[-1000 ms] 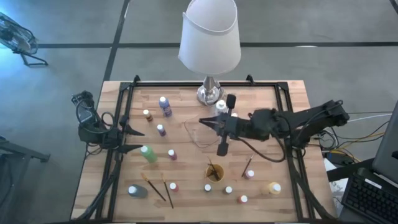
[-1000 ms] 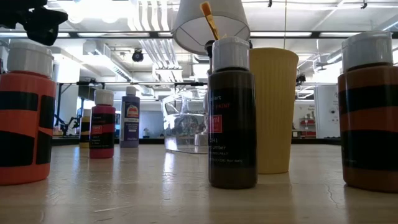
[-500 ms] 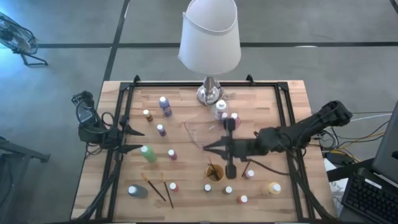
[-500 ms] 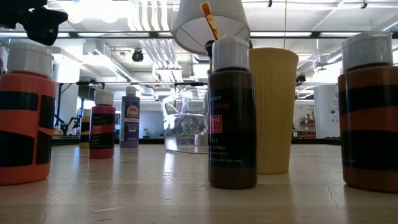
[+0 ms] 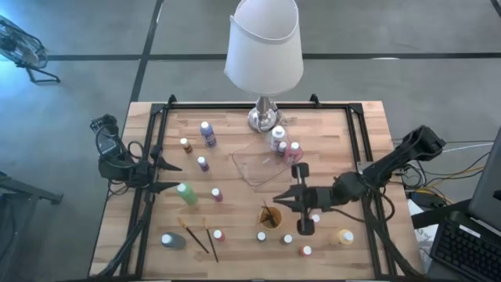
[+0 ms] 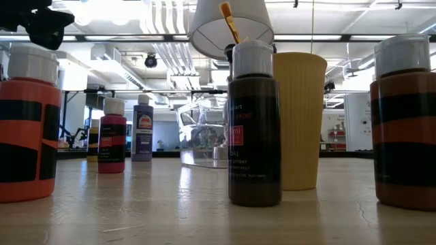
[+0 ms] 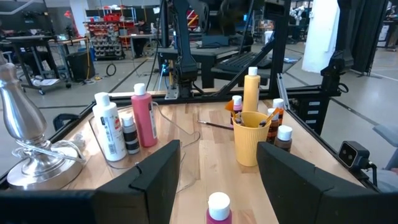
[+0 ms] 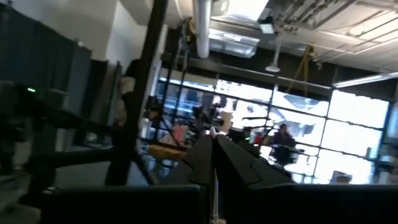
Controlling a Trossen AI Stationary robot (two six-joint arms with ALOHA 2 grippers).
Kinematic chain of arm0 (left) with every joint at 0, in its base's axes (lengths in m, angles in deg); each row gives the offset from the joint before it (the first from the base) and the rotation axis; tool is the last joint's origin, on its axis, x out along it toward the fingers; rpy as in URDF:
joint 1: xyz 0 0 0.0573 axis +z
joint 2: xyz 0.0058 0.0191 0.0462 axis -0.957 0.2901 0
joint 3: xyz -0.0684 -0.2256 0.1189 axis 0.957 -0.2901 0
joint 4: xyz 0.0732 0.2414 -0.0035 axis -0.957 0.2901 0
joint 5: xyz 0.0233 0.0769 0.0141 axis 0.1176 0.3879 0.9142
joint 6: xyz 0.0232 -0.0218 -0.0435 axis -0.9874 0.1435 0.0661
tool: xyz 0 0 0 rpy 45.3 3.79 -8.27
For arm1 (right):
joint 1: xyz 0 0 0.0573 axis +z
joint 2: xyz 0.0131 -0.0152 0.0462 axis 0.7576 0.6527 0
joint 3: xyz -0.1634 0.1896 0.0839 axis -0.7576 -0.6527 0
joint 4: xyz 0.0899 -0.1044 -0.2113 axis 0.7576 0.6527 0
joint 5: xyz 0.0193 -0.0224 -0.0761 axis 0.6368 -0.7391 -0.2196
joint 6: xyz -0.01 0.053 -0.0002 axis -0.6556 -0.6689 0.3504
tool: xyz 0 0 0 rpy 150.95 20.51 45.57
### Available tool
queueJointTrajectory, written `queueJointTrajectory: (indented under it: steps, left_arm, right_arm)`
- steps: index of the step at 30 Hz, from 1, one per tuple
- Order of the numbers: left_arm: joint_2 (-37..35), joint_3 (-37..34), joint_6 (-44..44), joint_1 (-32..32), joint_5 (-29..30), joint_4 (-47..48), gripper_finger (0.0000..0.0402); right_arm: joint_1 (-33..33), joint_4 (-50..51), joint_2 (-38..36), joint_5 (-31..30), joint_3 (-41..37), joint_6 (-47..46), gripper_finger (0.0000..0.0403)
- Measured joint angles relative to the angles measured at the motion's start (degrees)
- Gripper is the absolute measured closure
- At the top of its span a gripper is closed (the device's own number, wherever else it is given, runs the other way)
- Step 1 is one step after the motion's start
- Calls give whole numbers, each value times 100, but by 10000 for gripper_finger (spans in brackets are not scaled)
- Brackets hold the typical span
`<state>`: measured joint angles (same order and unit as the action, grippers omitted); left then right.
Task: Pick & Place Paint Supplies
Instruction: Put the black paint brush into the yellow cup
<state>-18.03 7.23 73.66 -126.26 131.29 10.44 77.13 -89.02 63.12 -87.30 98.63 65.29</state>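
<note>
You've got a yellow cup [image 7: 248,137] beside a pink bottle [image 7: 143,116] and a white bottle [image 7: 107,127]. Your nearest bottle [image 6: 27,122] is orange with black bands; the brown bottle [image 6: 254,122] has a white cap.

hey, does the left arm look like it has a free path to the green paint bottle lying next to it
Probably yes. The left gripper sits open at the table's left edge, and the green bottle lies just beside its fingertips with bare wood between. The right gripper is shut and far off near the orange cup.
</note>
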Motion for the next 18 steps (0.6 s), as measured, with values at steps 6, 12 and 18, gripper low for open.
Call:
queueJointTrajectory:
  steps: [6, 12, 18]
  left_arm:
    - [-1, 0, 0, -1, -1, -2, 183]
    - [-2, 0, 0, -2, -2, 0, 183]
    - [0, 0, 0, 0, 0, -2, 183]
  right_arm:
    - [0, -194, 7, 175, -353, -404, 394]
    - [-2, -194, 7, 196, -571, -837, 394]
    - [-3, -289, 309, 189, -636, -1072, 394]
